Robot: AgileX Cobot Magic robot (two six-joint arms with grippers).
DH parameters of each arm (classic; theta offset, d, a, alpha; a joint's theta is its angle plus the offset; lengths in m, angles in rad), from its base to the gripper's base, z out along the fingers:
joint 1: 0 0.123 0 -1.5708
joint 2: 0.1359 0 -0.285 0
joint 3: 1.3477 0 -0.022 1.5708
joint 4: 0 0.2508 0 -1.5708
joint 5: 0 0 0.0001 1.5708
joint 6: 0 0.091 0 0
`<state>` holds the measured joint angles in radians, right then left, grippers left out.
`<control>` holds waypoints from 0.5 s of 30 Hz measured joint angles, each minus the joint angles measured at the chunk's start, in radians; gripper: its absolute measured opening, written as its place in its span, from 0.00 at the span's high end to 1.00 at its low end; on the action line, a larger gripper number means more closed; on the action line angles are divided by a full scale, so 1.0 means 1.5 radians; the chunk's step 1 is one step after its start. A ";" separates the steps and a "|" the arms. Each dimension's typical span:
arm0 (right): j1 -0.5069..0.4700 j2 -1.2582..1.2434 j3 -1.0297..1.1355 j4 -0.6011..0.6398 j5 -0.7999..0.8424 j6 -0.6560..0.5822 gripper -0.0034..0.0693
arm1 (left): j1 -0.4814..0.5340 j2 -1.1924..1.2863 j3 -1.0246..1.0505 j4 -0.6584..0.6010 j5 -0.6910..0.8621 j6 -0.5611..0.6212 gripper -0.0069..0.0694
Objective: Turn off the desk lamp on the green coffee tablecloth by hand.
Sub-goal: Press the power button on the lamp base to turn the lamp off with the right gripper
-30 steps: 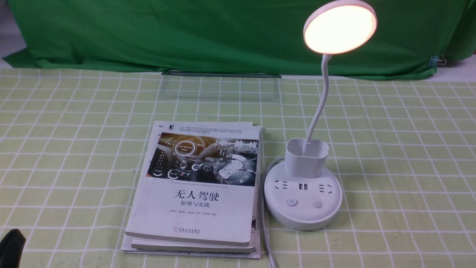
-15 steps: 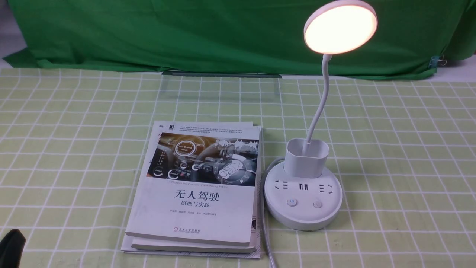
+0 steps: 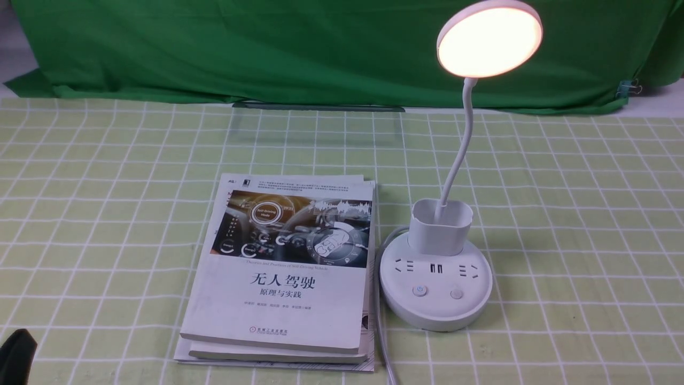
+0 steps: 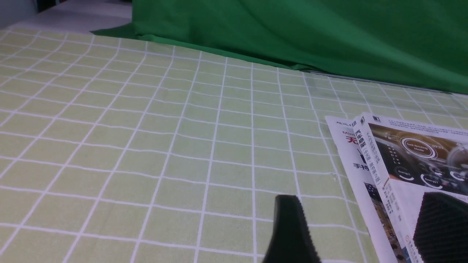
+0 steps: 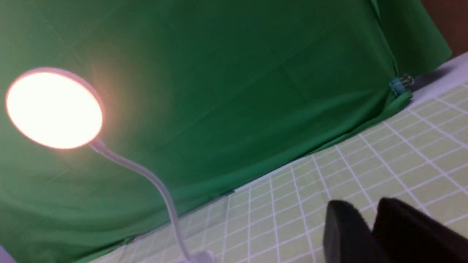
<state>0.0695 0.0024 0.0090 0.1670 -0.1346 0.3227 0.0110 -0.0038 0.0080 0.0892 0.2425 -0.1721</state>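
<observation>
The white desk lamp stands on the green coffee tablecloth (image 3: 577, 224), right of centre. Its disc head (image 3: 489, 40) glows warm white above a bendy neck (image 3: 458, 160), a cup holder (image 3: 441, 227) and a round base (image 3: 438, 311). Two buttons (image 3: 420, 290) (image 3: 456, 293) sit on the base front. My left gripper (image 4: 365, 219) is open and empty over the cloth by the books' left edge; only a black tip (image 3: 16, 354) shows in the front view. My right gripper (image 5: 367, 213) is partly open, closing and empty, right of the lit lamp head (image 5: 54, 109).
A stack of books (image 3: 283, 278) lies just left of the lamp base. A white cable (image 3: 380, 331) runs between them to the front edge. A dark green backdrop (image 3: 267, 48) hangs behind, clipped (image 3: 628, 87) at the right. A clear sheet (image 3: 318, 125) lies at the back.
</observation>
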 joint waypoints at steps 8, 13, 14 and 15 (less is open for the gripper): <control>0.009 0.221 -0.254 0.002 0.347 -0.153 0.88 | 0.000 0.000 0.000 0.000 0.000 0.000 0.37; 0.013 0.431 -0.430 0.002 0.582 -0.243 0.88 | 0.000 0.000 0.000 0.000 0.000 0.000 0.37; 0.013 0.449 -0.442 0.002 0.596 -0.246 0.88 | 0.000 0.000 0.000 0.000 0.000 0.000 0.37; 0.014 0.528 -0.485 0.002 0.637 -0.257 0.88 | 0.000 0.000 0.000 0.000 0.000 0.000 0.37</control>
<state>0.0899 0.7942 -0.7183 0.1694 0.8212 -0.0626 0.0110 -0.0038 0.0080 0.0892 0.2425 -0.1721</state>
